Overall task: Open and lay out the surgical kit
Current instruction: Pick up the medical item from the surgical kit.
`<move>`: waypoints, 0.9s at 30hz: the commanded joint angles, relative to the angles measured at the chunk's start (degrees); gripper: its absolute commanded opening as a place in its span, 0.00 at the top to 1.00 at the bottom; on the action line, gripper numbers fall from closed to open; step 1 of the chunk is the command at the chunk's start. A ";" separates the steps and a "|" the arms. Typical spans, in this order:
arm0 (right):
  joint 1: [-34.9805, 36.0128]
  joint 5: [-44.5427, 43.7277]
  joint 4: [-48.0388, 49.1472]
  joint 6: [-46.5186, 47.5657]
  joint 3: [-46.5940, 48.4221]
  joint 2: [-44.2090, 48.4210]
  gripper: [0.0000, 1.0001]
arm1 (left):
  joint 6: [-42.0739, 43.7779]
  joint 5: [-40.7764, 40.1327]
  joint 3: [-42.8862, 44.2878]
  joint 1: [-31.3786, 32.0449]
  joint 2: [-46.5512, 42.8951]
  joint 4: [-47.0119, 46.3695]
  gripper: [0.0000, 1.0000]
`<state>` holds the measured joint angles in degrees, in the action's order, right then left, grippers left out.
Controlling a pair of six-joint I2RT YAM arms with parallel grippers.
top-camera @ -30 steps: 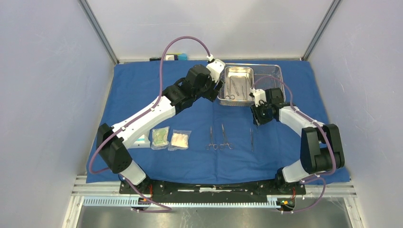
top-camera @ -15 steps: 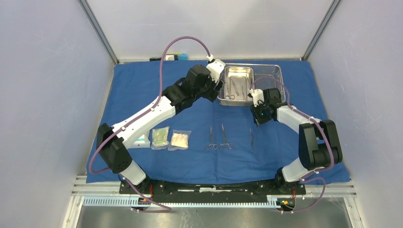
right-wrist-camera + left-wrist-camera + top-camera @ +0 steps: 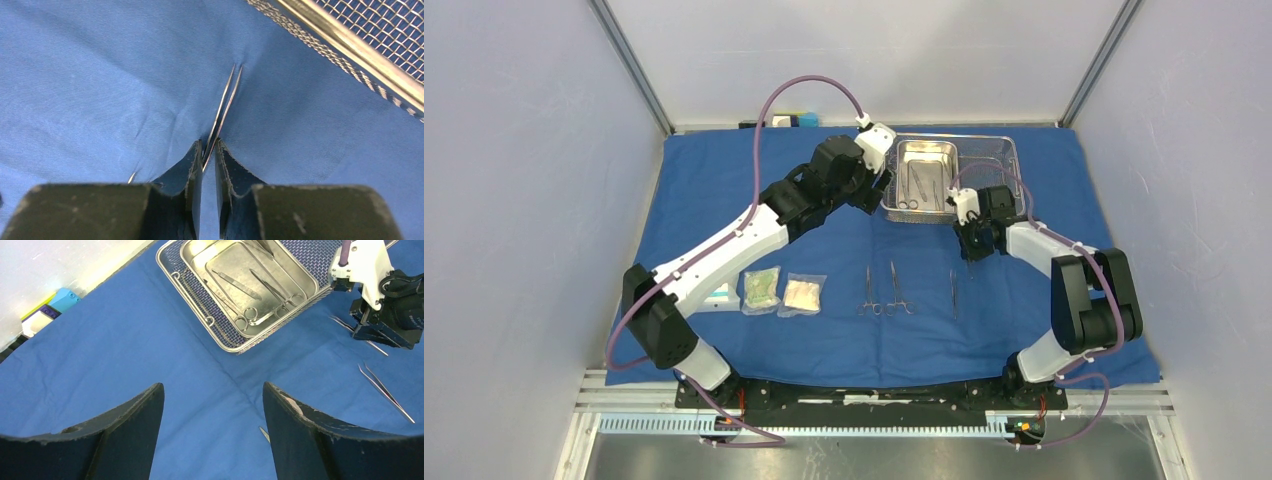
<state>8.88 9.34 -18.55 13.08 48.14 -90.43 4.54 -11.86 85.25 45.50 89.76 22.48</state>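
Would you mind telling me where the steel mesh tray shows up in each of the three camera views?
Top external: the mesh tray sits upper centre-right, on the blue cloth.
Left wrist: the tray at top centre, angled.
Right wrist: only its rim, upper right corner.
Shared landmark: the right hand, closing on tweezers beside the tray's near edge.

Pale grey wall panels (image 3: 514, 200) are enclosing the station on the left, right and rear. Aluminium posts (image 3: 631, 65) are standing at both rear corners. An aluminium rail (image 3: 624, 398) is running along the near edge, with a dark grey surface (image 3: 874, 462) lying alongside it. Even, soft light is falling throughout.
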 commanded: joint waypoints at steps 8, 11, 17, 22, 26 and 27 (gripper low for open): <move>-2.89 3.85 1.95 -0.59 -0.57 3.90 0.89 | 0.64 0.98 -0.43 0.21 -4.64 -1.74 0.21; -3.77 4.75 2.15 -0.75 -0.50 4.42 0.90 | 0.61 1.18 -0.56 0.21 -5.02 -1.83 0.20; -4.39 5.44 3.29 -1.77 -0.93 4.80 0.93 | 0.64 1.53 -0.74 0.21 -5.32 -1.82 0.20; -4.41 6.52 3.94 -2.99 -1.27 5.24 0.96 | 0.78 1.31 -1.14 0.21 -5.77 -1.83 0.20; -4.40 6.26 2.84 -2.93 -0.97 6.04 0.98 | 1.04 1.15 -1.39 0.21 -5.90 -1.91 0.20; -4.44 6.06 2.55 -2.82 -0.94 6.34 0.98 | 1.04 1.19 -1.49 0.21 -5.99 -1.99 0.20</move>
<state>4.36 13.26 -17.41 10.76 47.00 -86.91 4.54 -11.40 84.33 45.50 86.56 22.35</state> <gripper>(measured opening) 0.032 0.797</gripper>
